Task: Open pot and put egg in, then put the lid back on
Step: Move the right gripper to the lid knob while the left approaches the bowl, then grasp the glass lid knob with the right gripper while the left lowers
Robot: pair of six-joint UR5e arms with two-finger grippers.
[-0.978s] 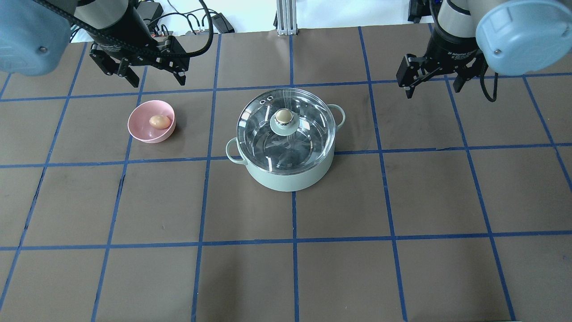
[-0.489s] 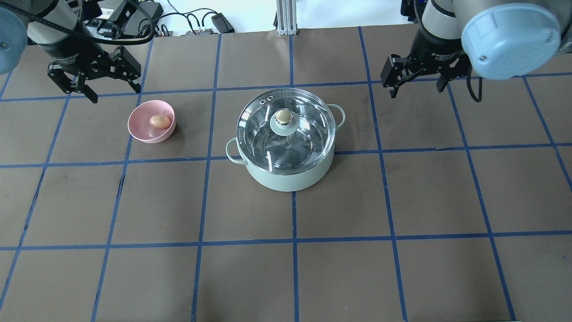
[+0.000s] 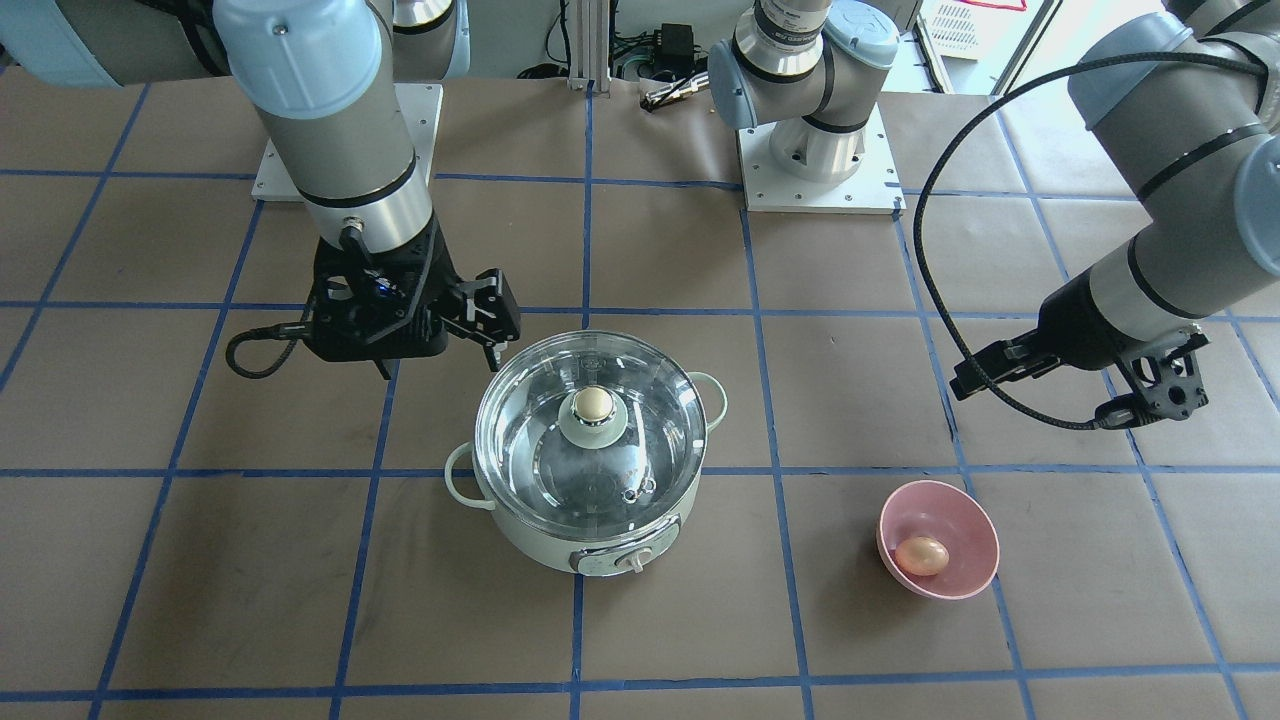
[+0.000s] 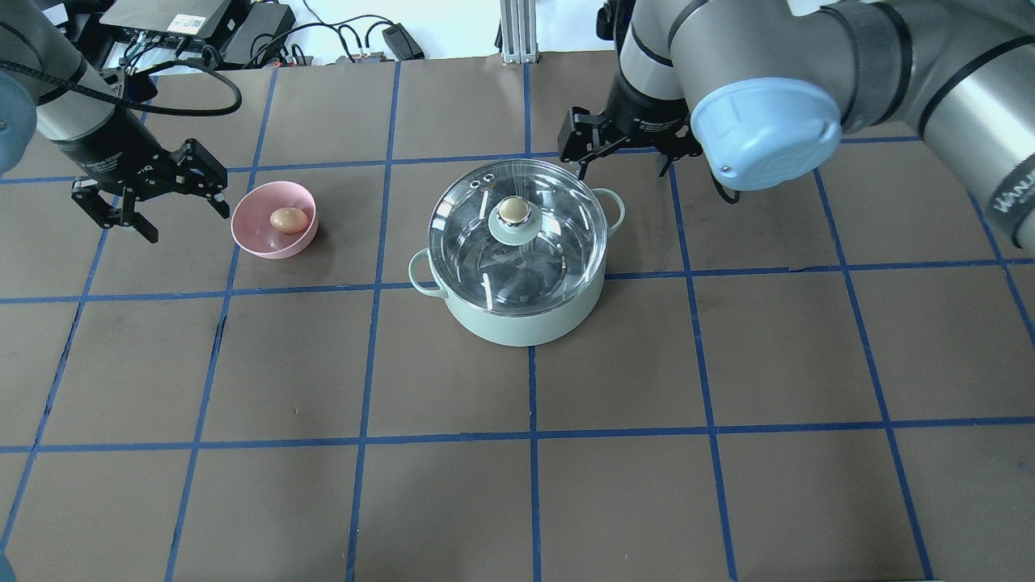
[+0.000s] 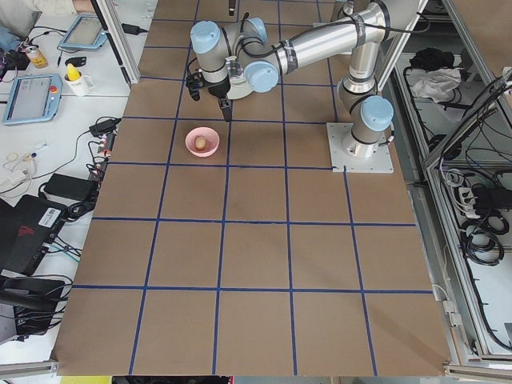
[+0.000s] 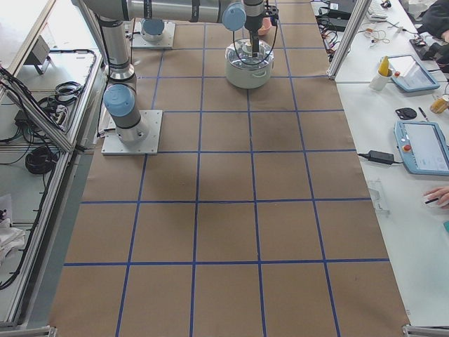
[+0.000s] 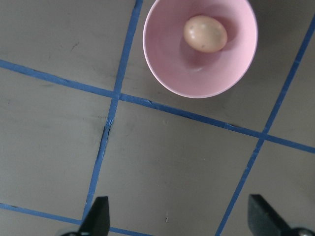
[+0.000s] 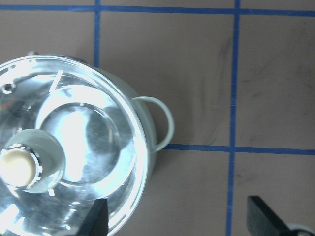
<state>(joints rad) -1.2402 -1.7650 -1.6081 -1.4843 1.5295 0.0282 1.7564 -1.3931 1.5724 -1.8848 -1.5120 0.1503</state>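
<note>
Pot (image 4: 530,323), mint green, sits near the middle of a brown table (image 4: 728,347) gridded with blue tape, one loop handle on each side. Its clear glass lid (image 4: 485,259) is on and seated flat on the rim, so the opening step is not yet done. The right gripper (image 4: 624,162) hangs just off the pot's far right edge, jaws spread wide and holding nothing; its wrist view shows the lid's edge and one handle below, and the centre knob off to the left. The left gripper (image 4: 187,226) hovers just beside a pink bowl (image 4: 259,238) to the pot's left, jaws also wide and empty. A round beige knob (image 4: 514,210) stands at the lid's centre. The egg (image 4: 289,219), small and tan, lies in the bowl. The step in hand looks to be reaching for the lid. To do it well, the right gripper should shift until the knob sits squarely between its fingers, descend, close low on the knob's neck so the smooth dome cannot slip, then lift straight up so the glass clears the rim without dragging the pot.
</note>
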